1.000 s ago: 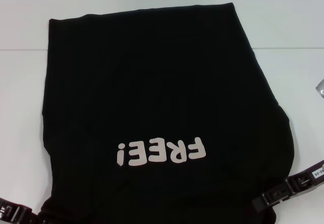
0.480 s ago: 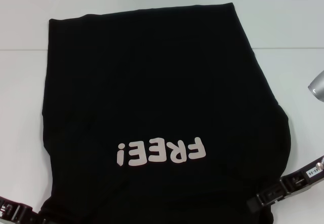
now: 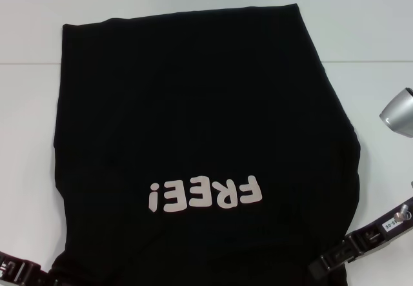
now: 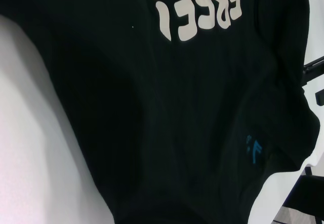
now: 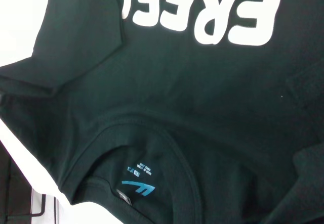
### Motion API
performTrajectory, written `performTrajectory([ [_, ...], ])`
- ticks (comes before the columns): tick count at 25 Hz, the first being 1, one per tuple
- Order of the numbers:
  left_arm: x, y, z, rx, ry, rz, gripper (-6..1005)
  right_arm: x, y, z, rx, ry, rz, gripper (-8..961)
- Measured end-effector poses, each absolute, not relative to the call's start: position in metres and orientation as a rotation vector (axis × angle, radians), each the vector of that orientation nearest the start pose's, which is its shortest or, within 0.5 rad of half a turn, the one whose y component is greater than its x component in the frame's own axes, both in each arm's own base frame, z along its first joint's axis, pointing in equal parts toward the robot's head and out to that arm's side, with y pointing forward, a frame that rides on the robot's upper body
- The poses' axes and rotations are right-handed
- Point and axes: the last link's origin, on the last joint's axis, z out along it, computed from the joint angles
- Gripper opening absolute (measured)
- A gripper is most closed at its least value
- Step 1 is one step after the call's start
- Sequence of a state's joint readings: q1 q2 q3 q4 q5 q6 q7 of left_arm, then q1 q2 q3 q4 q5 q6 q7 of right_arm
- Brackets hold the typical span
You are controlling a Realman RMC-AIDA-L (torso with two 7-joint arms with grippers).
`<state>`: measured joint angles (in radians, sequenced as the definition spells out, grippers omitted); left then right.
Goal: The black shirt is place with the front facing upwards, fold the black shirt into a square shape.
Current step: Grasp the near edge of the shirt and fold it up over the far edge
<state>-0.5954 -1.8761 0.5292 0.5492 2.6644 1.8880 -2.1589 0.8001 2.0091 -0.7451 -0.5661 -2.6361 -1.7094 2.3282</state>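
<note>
The right gripper (image 3: 322,268) is sliding inward along the near right edge of the black shirt (image 3: 193,137), which is lying print-up (sides already narrowed) on the table (image 3: 361,28); the left gripper (image 3: 45,277) is holding position. Finger states: cannot tell.

The head camera looked down from above; both wrist cameras sat close, sharing the black shirt's (image 3: 206,150) lettering.
</note>
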Motion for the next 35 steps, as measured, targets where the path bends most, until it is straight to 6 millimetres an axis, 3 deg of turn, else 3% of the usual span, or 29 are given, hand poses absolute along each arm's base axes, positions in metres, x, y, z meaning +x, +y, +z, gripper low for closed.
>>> performTrajectory([
  [22, -0.3257, 0.2782, 0.0573, -2.619, -1.972, 0.036, 33, 0.2515, 0.3388, -0.0085, -2.673, 1.783, -0.336, 499],
  [32, -0.3263, 0.2777, 0.0573, -2.621, -1.968, 0.035, 34, 0.2524, 0.3388, -0.0055, -2.674, 1.782, -0.340, 54],
  [35, -0.3261, 0.2781, 0.0568, -2.621, -1.966, 0.026, 33, 0.2529, 0.3382, -0.0050, -2.676, 1.787, -0.333, 50],
])
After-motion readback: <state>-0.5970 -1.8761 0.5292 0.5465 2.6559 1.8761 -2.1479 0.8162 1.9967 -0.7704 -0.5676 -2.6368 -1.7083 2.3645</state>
